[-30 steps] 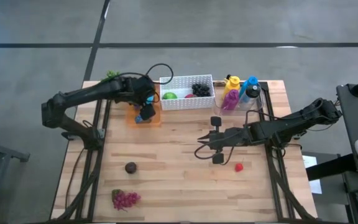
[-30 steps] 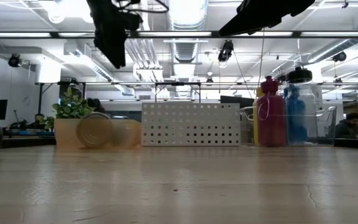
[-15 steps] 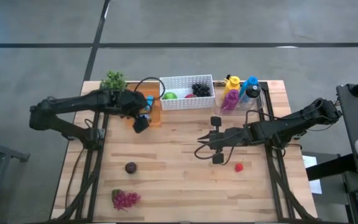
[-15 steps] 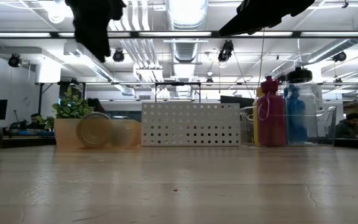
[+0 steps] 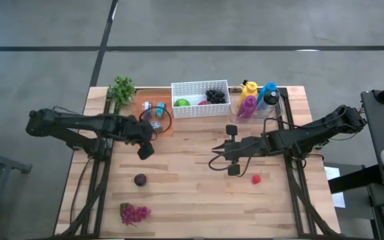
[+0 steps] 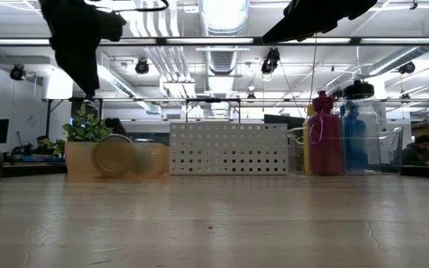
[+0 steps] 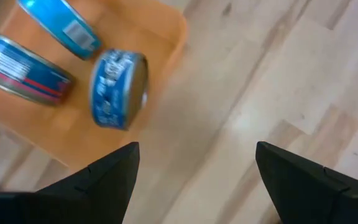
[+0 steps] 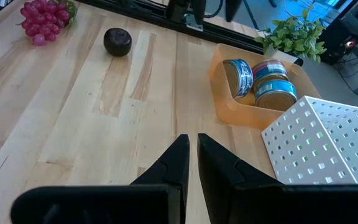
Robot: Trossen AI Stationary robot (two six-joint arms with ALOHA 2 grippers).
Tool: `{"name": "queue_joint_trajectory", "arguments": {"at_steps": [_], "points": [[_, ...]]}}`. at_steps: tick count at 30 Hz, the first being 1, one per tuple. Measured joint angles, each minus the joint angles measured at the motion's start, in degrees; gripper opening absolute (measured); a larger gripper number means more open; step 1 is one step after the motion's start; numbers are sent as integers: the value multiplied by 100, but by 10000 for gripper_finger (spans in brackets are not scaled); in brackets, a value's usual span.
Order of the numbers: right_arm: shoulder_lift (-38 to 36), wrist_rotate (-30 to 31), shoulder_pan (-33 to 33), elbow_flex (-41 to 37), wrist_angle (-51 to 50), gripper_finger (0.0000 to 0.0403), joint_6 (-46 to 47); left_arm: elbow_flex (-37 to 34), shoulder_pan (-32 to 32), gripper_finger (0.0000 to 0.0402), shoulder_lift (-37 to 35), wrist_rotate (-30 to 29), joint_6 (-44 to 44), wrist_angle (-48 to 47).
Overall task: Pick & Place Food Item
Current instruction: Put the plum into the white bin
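Three loose food items lie on the wooden table: a dark round fruit (image 5: 140, 179) (image 8: 117, 41), a bunch of purple grapes (image 5: 134, 213) (image 8: 42, 12) near the near left corner, and a small red fruit (image 5: 257, 179). My left gripper (image 5: 144, 149) (image 7: 196, 148) is open and empty. It hovers just on the near side of the orange tray (image 5: 166, 122) (image 7: 166, 37), which holds several tins. My right gripper (image 5: 214, 159) (image 8: 192, 140) is shut and empty over the table's middle, left of the red fruit.
A white perforated basket (image 5: 201, 98) (image 8: 316, 143) with green, red and dark items stands at the far edge. Right of it is a clear bin of coloured bottles (image 5: 257, 100). A small plant (image 5: 121, 88) stands at the far left corner. Bare wood lies between the grippers.
My left gripper has drawn back from above the orange tray toward the table's near edge and a little to the left, uncovering the tins in the tray. My right arm has kept still.
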Motion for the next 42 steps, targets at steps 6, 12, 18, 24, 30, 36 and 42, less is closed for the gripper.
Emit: {"name": "queue_joint_trajectory", "arguments": {"at_steps": [6, 12, 18, 24, 30, 36, 42], "points": [[0, 0, 0, 0, 0, 28, 0, -1, -750, 325, -6, 0, -515, 67], [0, 0, 1, 0, 0, 28, 0, -1, -1527, 315, -6, 15, -1156, 66], [0, 0, 0, 0, 0, 28, 0, -1, -2249, 305, 2, 22, -1890, 115], [0, 0, 1, 0, 0, 28, 0, -1, -3063, 297, 5, -9, -2440, 450], [0, 0, 1, 0, -1, 28, 0, -161, -3737, 291, 5, -285, -2483, 910], [0, 0, 0, 0, 0, 28, 0, -685, -4243, 289, 7, -299, -1691, 1545], [0, 0, 1, 0, 0, 28, 0, -1208, -4298, 297, 7, -277, -1553, 2071]]}}
